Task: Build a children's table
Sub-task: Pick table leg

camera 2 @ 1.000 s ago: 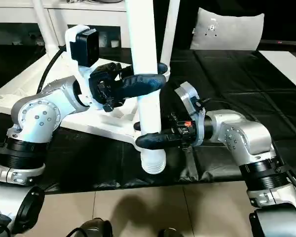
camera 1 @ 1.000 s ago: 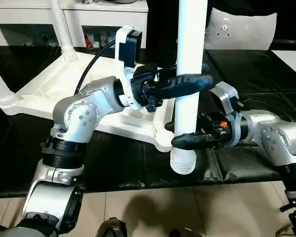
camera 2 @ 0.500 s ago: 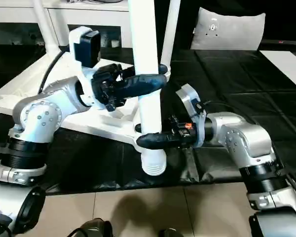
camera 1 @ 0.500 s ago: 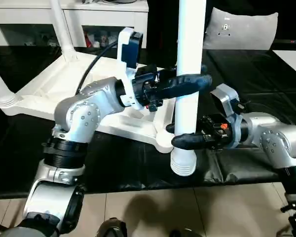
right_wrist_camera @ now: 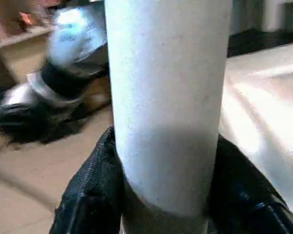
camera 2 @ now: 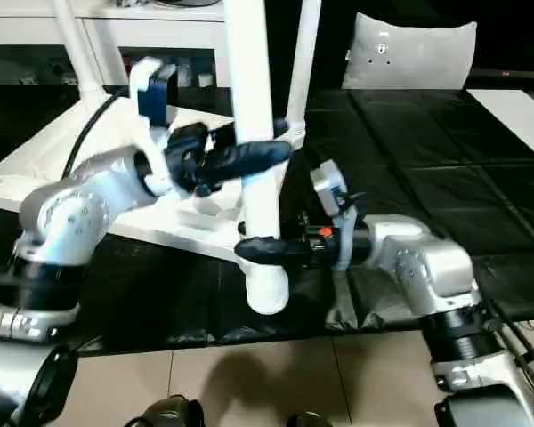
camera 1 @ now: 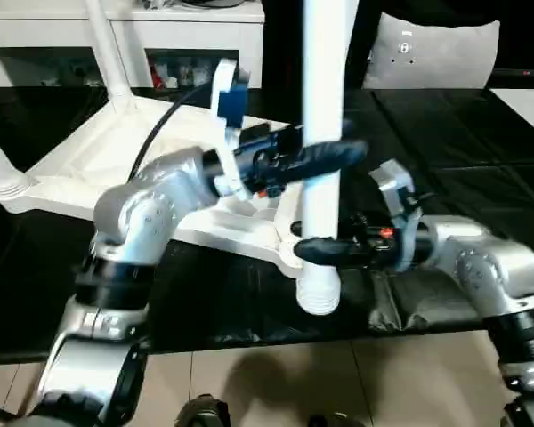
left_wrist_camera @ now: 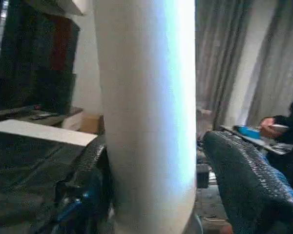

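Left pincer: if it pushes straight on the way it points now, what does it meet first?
The upright white leg: it already stands between the left pincer's fingers, one finger apart from it.

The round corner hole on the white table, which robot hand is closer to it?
Right. The right gripper clasps the white leg low down, just beside the corner socket. The left gripper is around the leg higher up.

The left gripper (left_wrist_camera: 151, 180) has been loosened around the upright white plastic tube leg (camera 1: 325, 116), with a gap now seen between one black textured finger (left_wrist_camera: 244, 180) and the tube. The leg has been shifted slightly leftward against the upturned white table top (camera 1: 116, 147).
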Tool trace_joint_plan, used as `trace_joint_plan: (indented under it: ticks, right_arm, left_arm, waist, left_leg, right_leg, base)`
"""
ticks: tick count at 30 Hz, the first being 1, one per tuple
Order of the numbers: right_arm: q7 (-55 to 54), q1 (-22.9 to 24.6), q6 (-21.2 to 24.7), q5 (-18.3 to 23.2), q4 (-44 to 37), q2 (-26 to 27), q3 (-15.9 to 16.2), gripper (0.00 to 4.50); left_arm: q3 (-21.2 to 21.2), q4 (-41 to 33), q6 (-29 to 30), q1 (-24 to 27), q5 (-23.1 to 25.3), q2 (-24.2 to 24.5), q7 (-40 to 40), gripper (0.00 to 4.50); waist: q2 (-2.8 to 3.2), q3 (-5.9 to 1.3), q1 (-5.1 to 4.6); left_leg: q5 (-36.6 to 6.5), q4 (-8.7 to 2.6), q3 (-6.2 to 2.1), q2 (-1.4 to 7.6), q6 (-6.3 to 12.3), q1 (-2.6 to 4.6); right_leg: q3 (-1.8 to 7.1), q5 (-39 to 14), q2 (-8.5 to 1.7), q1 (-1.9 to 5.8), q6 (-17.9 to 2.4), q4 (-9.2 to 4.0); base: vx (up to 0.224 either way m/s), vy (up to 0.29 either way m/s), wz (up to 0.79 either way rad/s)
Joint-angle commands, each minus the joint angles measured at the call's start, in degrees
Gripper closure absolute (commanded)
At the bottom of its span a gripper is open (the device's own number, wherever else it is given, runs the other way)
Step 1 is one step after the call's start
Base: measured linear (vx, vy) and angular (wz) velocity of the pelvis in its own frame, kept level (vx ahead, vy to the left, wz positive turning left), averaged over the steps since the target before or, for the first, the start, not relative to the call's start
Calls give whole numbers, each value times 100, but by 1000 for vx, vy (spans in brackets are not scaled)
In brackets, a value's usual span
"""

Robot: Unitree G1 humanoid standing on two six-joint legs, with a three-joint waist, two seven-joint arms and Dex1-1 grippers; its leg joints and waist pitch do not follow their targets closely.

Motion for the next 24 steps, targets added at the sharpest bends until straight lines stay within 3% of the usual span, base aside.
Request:
trace_joint_plan:
  ticks: [1, 4, 6, 10, 12, 18, 21, 22, 24]
  right_arm:
    - [-676, 22, -420, -370, 27, 195, -166, 264]
    - [-1098, 14, -671, -573, 91, 394, -203, 264]
    - [-1878, -47, -960, -772, 173, 806, -344, 264]
    - [-2194, -47, -1121, -917, 183, 994, -366, 264]
    - [-2529, -58, -1197, -961, 240, 1214, -455, 264]
    - [-2796, 8, -1286, -1039, 210, 1461, -423, 264]
    - [-2862, 23, -1296, -1061, 191, 1483, -411, 264]
    - [-2864, 33, -1303, -1078, 183, 1474, -393, 264]
    - [-2856, 61, -1304, -1096, 155, 1473, -367, 264]
  left_arm:
    - [-12, -249, -158, 138, 236, -31, 203, 105]
    - [-3, -313, -357, 245, 430, -120, 483, 81]
    - [-29, -280, -1025, 433, 1072, -419, 1283, 77]
    - [41, -228, -1532, 502, 1374, -673, 1735, 77]
    - [206, -184, -2013, 540, 1519, -1024, 2172, 111]
    - [-70, 12, -2648, 627, 2174, -1260, 2622, 111]
    - [-93, 143, -2792, 609, 2313, -1339, 2770, 111]
    - [-112, 190, -2848, 605, 2357, -1356, 2795, 111]
    - [-148, 283, -2977, 594, 2461, -1380, 2811, 111]
  waist:
    - [-25, -527, -10]
    - [-11, -515, -36]
    - [-21, -504, -54]
    - [-19, -509, -70]
    - [-39, -496, -104]
    - [-45, -472, -175]
    - [-40, -474, -182]
    - [-5, -473, -179]
    - [-20, -477, -178]
  left_leg:
    - [-2142, -474, -199, 293, -411, 269]
    - [-2303, -487, -216, 294, -473, 288]
    - [-2409, -506, -227, 306, -495, 292]
    - [-2580, -515, -238, 288, -510, 299]
    - [-2630, -521, -241, 279, -475, 276]
    - [-2658, -515, -256, 253, -396, 259]
    - [-2669, -524, -258, 262, -398, 266]
    - [-2689, -523, -259, 260, -406, 274]
    - [-2712, -529, -256, 264, -391, 278]
  right_leg:
    - [203, -2714, -361, 173, -795, -501]
    - [196, -2937, -360, 143, -663, -531]
    - [198, -2953, -356, 127, -601, -555]
    - [177, -3064, -347, 130, -442, -599]
    - [172, -3125, -350, 134, -385, -614]
    - [153, -3461, -346, 115, -150, -679]
    - [156, -3339, -333, 109, -197, -670]
    - [160, -3309, -332, 101, -217, -664]
    - [164, -3181, -327, 102, -269, -664]
  base:
    - [0, 0, 0]
    - [0, 0, 0]
    - [0, 0, 0]
    - [0, 0, 0]
    - [0, 0, 0]
    - [0, 0, 0]
    - [0, 0, 0]
    - [0, 0, 0]
    - [0, 0, 0]
